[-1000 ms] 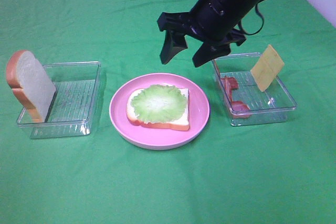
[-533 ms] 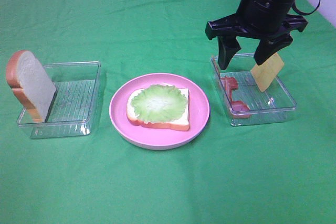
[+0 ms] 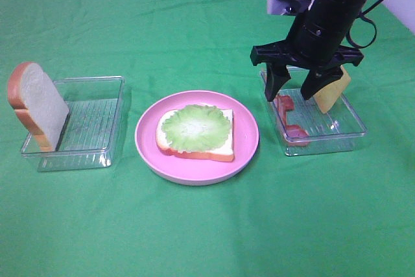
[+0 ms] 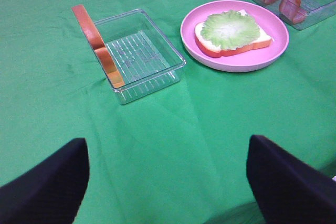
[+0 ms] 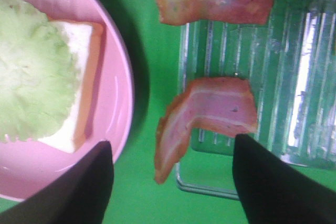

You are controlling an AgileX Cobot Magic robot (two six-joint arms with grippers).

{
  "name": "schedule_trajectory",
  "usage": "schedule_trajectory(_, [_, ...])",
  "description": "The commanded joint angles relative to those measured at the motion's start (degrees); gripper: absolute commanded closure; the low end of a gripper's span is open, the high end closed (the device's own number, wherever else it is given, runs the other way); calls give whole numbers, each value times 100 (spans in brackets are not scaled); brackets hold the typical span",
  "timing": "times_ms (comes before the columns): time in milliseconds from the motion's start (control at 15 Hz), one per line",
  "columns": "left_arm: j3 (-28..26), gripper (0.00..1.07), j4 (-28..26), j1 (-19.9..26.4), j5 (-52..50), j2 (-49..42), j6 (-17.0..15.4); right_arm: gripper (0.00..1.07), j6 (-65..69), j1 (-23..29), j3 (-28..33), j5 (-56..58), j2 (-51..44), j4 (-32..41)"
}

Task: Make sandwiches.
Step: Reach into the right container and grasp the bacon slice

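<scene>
The sandwich (image 3: 196,133) is one white, brown-crusted slice topped with frilly green lettuce. You find it on the pink plate (image 3: 148,152), beside the right gripper (image 3: 290,94) on its left-arm side.

One second ago the right gripper hung tilted behind the plate. It now points down over the right tray (image 3: 353,133), lower, with its jaws wide apart and holding nothing.

Below that gripper, the right tray holds two bacon strips (image 3: 284,104), one lying between the fingers. A yellow cheese square (image 3: 328,95) leans just behind them.

The left gripper (image 4: 168,182) stands wide and empty. Ahead of it, the left tray (image 3: 84,155) has a bread slice (image 3: 35,105) propped upright at its outer end.
</scene>
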Motion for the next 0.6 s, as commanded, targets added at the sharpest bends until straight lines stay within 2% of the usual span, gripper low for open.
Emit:
schedule_trajectory(67, [11, 29, -23, -34, -69, -115, 11, 46, -86, -6, -23, -155, 103, 166])
schedule_trajectory(400, [11, 29, -23, -34, -69, -115, 11, 47, 92, -6, -23, -378, 413, 34])
schedule_trajectory(600, [11, 29, -23, -34, -69, -115, 11, 56, 97, -6, -23, -493, 413, -17])
